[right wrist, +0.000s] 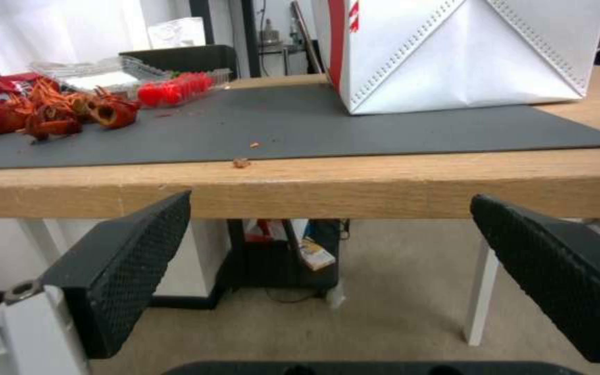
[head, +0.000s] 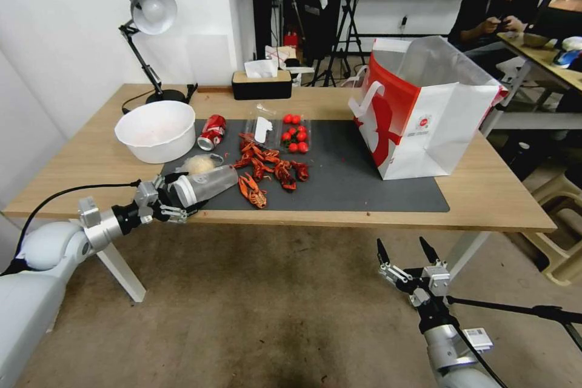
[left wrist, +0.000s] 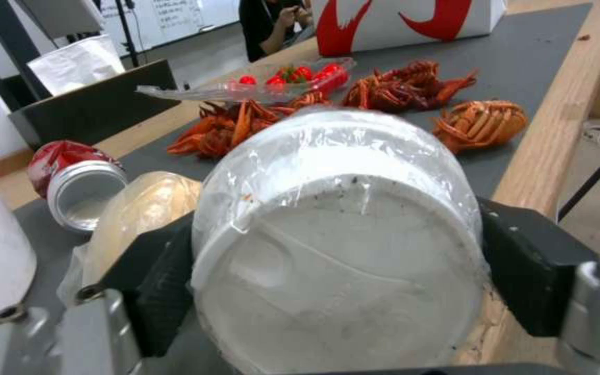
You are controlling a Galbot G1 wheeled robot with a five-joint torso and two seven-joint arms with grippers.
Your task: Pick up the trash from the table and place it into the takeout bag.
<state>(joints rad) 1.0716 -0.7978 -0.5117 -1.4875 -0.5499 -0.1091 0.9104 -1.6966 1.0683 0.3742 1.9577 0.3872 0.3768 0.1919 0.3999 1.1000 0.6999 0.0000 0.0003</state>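
Observation:
My left gripper [head: 174, 197] is shut on the clear white-lidded plastic cup [head: 205, 184], which lies on its side at the near-left corner of the dark mat [head: 357, 182]. In the left wrist view the black fingers [left wrist: 154, 281] press both sides of the cup's lid end [left wrist: 335, 260]. A red soda can [head: 212, 132] lies on its side behind it, also seen as the can [left wrist: 78, 182]. A tan round thing under clear plastic [head: 199, 163] sits between cup and can. The takeout bag [head: 424, 115] stands open at the table's right. My right gripper [head: 403, 248] hangs open below the table's front edge [right wrist: 314, 192].
Red crayfish shells [head: 267, 171] and a clear box of cherry tomatoes [head: 294, 133] lie mid-mat. A white mixing bowl [head: 154, 130], a desk lamp [head: 148, 12] and a black tissue box [head: 262, 83] stand at the back left. Bare mat lies before the bag.

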